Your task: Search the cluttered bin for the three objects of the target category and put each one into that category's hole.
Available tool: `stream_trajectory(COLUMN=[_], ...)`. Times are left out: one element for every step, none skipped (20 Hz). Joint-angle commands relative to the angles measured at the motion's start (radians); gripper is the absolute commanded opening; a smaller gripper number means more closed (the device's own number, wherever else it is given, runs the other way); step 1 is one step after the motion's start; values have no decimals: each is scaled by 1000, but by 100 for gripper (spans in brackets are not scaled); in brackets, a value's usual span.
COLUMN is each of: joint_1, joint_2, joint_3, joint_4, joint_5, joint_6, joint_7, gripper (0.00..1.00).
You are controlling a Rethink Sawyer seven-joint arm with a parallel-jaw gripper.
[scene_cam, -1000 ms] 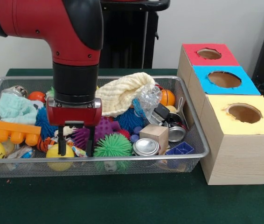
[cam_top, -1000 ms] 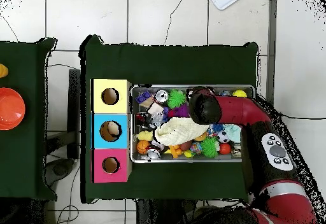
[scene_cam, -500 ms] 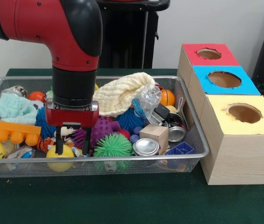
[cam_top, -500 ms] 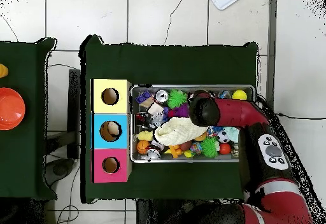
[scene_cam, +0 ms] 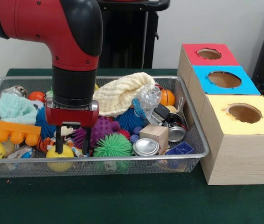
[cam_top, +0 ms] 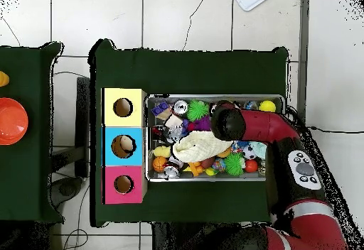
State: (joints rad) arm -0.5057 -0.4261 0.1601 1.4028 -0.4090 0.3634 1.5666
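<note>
- Yellow ball (scene_cam: 59, 151) — smooth and round — sits at the near edge of the wire-mesh bin (scene_cam: 197, 140), directly under the gripper (scene_cam: 72, 142).
- Gripper fingers are spread apart, one over the middle of the ball and the other off to its right, without clamping it.
- Spiky green ball (scene_cam: 112, 146) and purple knobbly ball (scene_cam: 105, 127) lie just beside it.
- Ribbed cream cloth (scene_cam: 122, 93) drapes over the clutter.
- Wooden box (scene_cam: 234, 158) stands beside the bin — round holes in red, blue and yellow tops.

An orange bowl (cam_top: 12, 121) rests on a separate green table (cam_top: 28, 183), beside white floor tiles (cam_top: 185, 20).
</note>
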Motion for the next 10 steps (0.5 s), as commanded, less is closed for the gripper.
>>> stream_trajectory(joint_1=[35, 41, 40, 44, 52, 57, 70, 77, 87, 94], joint_2=[18, 16, 15, 13, 8, 4, -2, -4, -6, -6], joint_3=[-18, -24, -28, -32, -34, -37, -45, -50, -55, -63], joint_4=[14, 17, 26, 31, 44, 52, 57, 59, 53, 52], joint_5=[60, 66, 69, 75, 84, 93, 102, 109, 119, 126], joint_6=[75, 74, 64, 62, 59, 61, 63, 62, 66, 64], joint_7=[171, 177, 181, 185, 196, 202, 213, 218, 224, 226], gripper=[100, 100, 100, 100, 100, 100, 100, 100, 100, 100])
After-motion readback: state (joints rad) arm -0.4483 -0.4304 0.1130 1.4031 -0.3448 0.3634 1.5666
